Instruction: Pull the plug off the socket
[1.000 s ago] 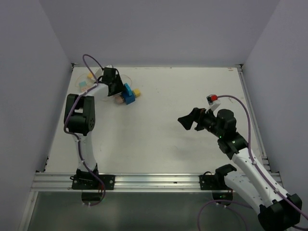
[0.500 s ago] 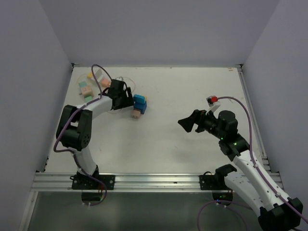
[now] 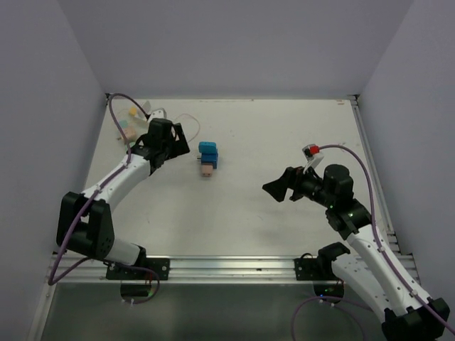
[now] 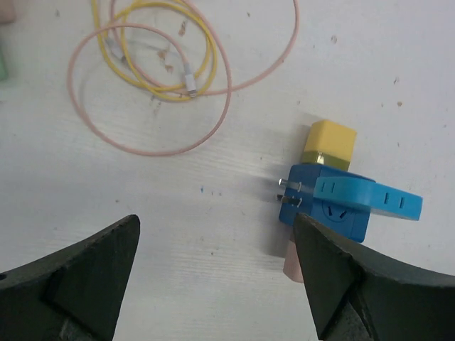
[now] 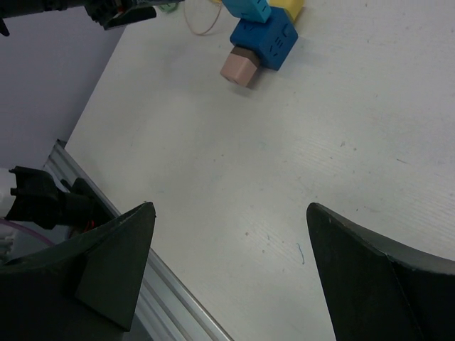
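1. One socket (image 3: 207, 151): a blue cube lying on the table (image 3: 256, 220), upper centre-left of the top view. It sits right of centre in the left wrist view (image 4: 323, 213) and at the top edge of the right wrist view (image 5: 266, 41). Two metal pins stick out of the face that points left in the left wrist view.
2. One pink plug (image 3: 207, 170): seated in the socket's near face, pointing toward the bottom of the top view; seen clearly in the right wrist view (image 5: 239, 67).
3. One yellow plug (image 4: 329, 142): seated in the opposite face of the socket.
4. One light blue plug (image 4: 373, 199): on the socket's upper face, overhanging to the right in the left wrist view.
5. One left gripper (image 3: 186, 142): fingers spread wide with nothing between them, just left of the socket and not touching it.
6. One right gripper (image 3: 276, 183): fingers spread wide and empty, centre-right of the top view, well apart from the socket.
7. Two cables (image 4: 163, 71): one pink and one yellow, coiled loosely and overlapping, upper left of the left wrist view.
8. Several pastel blocks (image 3: 128, 122): grouped at the far left corner of the table.
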